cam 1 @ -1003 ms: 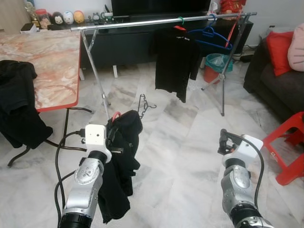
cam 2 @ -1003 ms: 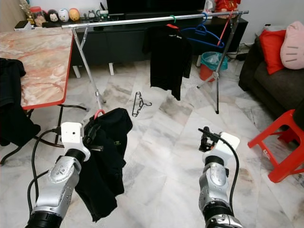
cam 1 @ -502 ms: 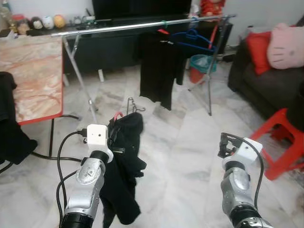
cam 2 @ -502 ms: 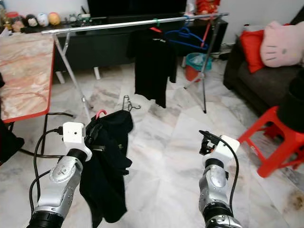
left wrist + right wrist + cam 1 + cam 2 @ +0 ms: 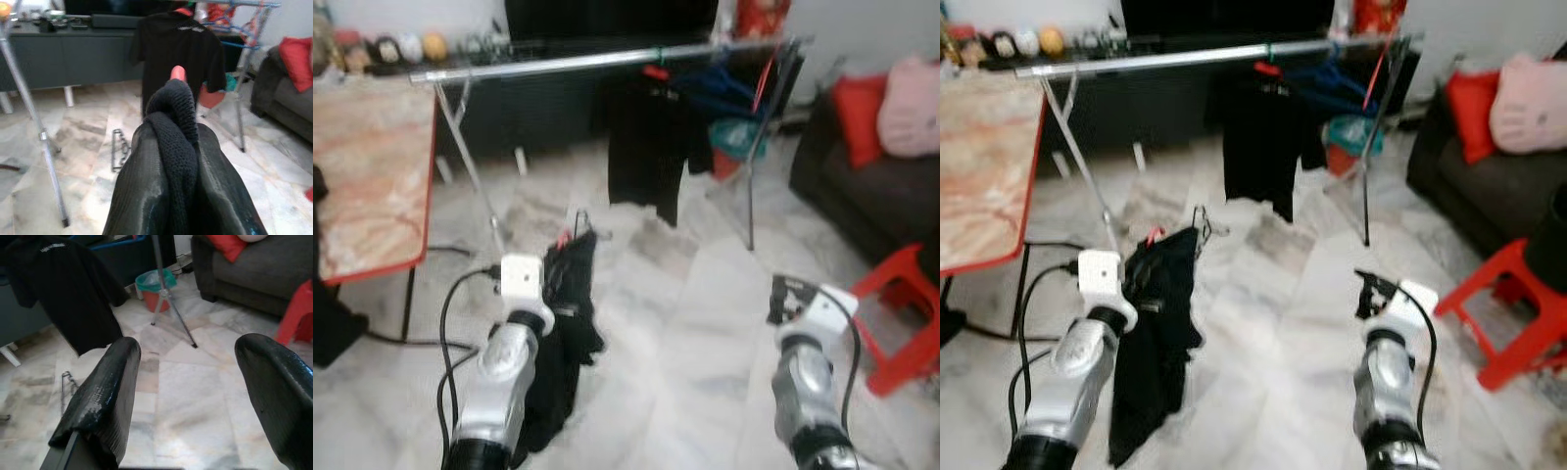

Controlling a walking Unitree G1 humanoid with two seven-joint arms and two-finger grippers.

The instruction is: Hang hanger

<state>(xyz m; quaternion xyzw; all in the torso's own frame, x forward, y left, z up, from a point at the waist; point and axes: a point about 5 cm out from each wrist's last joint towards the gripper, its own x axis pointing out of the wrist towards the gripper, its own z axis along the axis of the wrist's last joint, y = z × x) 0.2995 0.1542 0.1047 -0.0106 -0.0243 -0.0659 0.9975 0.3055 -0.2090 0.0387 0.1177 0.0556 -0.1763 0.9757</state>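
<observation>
My left gripper [image 5: 554, 292] is shut on the cloth of a black garment, low at the left, with a red hanger's hook sticking out and the garment [image 5: 562, 345] hanging down. In the left wrist view its fingers [image 5: 142, 196] squeeze black knitted cloth. Ahead stands a silver clothes rail [image 5: 587, 61] on thin legs, carrying a black shirt [image 5: 646, 157] and blue hangers [image 5: 715, 86]. A bare wire hanger [image 5: 117, 149] lies on the floor under the rail. My right gripper [image 5: 188, 348] is open and holds nothing, low at the right.
A marble-topped table with a red edge [image 5: 372, 176] is at the left, with dark clothing [image 5: 323, 328] beside it. A dark sofa [image 5: 876, 191] with red and pink cushions and a red stool [image 5: 901, 313] stand at the right. A teal bin [image 5: 734, 137] sits behind the rail.
The whole picture has shifted and blurred, so the camera is moving. The garment in my left gripper now hangs narrower. Both grippers keep their state.
</observation>
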